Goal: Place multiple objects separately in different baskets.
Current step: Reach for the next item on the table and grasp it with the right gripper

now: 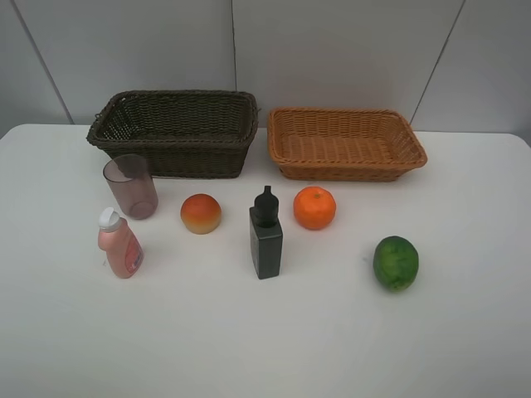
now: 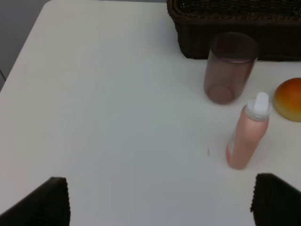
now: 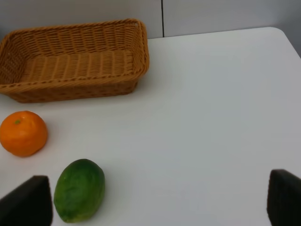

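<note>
Right wrist view: the green fruit lies on the tabletop beside one finger of the right end effector, spread wide and empty. It looks firm, smooth, roll-prone; pinch across its narrow middle.

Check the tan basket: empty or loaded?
Empty. The tan basket shows only bare weave inside in the high and right wrist views; the orange sits outside, in front of it.

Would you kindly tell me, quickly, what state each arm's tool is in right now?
Left tool: open, holding nothing.
Right tool: open, holding nothing.
</note>
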You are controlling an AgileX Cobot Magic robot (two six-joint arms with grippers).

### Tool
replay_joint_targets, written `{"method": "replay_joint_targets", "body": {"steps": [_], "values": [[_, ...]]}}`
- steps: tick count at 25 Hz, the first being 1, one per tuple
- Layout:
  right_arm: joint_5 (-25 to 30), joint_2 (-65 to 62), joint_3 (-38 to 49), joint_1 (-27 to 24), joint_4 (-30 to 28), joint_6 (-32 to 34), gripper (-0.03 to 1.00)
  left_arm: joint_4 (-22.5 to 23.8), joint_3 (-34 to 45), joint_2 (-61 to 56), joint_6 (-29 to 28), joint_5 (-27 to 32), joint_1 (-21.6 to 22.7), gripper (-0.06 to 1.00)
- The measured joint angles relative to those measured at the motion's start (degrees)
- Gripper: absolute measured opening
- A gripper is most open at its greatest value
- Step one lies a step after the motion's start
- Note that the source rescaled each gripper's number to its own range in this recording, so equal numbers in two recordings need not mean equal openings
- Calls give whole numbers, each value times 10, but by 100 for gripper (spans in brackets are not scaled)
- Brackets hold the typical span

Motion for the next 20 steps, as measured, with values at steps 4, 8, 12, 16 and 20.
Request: {"method": "replay_joint_targets", "body": {"steps": [4,8,12,16,20], "values": [[-1,1,0,0,14,-1,100,0,0,0,0,0,0,100],[-1,50,-23,0,21,-1,100,0,0,0,0,0,0,100],[-5,141,-61,0,20,-1,100,0,0,0,0,0,0,100],[-7,250,-102,0,18,-1,100,0,0,0,0,0,0,100],[-12,358,-141,0,18,1,100,0,0,0,0,0,0,100]]}}
